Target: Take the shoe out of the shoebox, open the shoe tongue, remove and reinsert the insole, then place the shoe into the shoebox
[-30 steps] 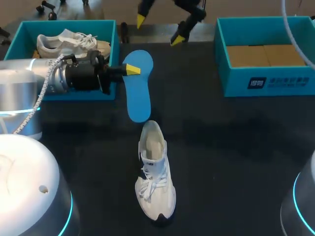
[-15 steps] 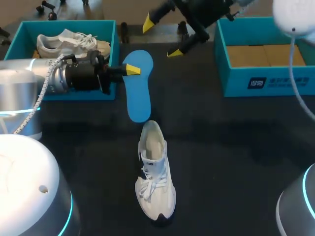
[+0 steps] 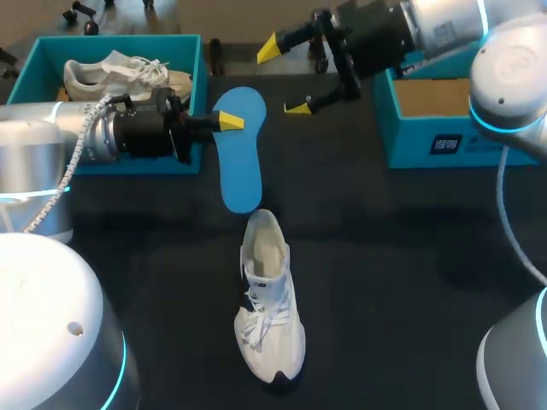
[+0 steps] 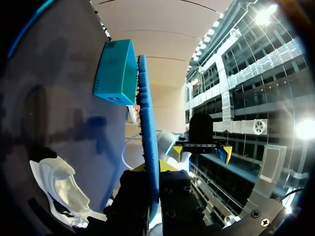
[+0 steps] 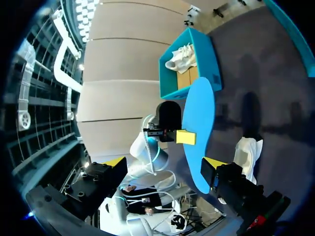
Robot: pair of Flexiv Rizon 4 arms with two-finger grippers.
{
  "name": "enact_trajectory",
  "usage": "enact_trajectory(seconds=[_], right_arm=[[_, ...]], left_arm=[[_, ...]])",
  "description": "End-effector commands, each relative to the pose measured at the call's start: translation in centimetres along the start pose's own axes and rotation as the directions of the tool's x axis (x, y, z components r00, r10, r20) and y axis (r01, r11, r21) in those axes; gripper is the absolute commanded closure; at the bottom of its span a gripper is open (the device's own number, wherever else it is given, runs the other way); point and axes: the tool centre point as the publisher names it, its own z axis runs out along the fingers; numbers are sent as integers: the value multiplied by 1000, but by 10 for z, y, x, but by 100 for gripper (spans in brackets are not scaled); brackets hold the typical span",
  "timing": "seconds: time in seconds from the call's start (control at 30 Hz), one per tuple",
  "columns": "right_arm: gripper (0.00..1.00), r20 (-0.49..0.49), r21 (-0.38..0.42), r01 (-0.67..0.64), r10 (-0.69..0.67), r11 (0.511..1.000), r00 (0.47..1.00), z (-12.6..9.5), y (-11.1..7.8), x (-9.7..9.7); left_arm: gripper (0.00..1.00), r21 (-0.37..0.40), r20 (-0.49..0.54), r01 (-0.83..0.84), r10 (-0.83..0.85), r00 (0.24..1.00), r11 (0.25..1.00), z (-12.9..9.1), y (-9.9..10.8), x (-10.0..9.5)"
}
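A dark matte table [image 3: 385,256] is carrying the scene. At 10 o'clock, a teal cardboard shoebox [image 3: 111,39] is holding a second white trainer [image 3: 120,75].

The left gripper [image 3: 226,121], entering from 9 o'clock, is clamping the flat blue foam insole [image 3: 239,162] near its broader end. In the left wrist view the insole is standing edge-on between the fingers. Its long axis is running from 12 to 6 o'clock, with the broader end at 12 and the narrower end close to the heel opening of the white lace-up shoe [image 3: 269,307].

That shoe is sitting upright at table centre, outside both boxes. Its axis is also running 12 to 6, with the toe pointing to 6 o'clock.

At 1 o'clock the right gripper [image 3: 284,79] is hovering with its fingers spread wide, holding nothing, near the insole's broad end. At 2 o'clock sits an empty teal shoebox with a bare cardboard floor [image 3: 461,141].

Judged risks:
- **Backwards entry:** the insole's broad end appears to be facing away from the shoe's toe, so it may go in reversed.
- **Snagging:** the thin foam may buckle or catch on the collar.
- **Sliding:** nothing is holding the shoe, so it may slide when pushed.
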Motion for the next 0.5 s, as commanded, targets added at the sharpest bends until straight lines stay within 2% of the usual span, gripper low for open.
enact_trajectory(seconds=[0.03,0.5], right_arm=[[0,-132,-3,-9,9,1000,991,7,-1,-10],[0,-164,-7,-24,22,1000,986,16,-2,-23]], left_arm=[[100,1,3,0,0,1000,1000,0,1,1],[100,1,3,0,0,1000,1000,0,1,1]])
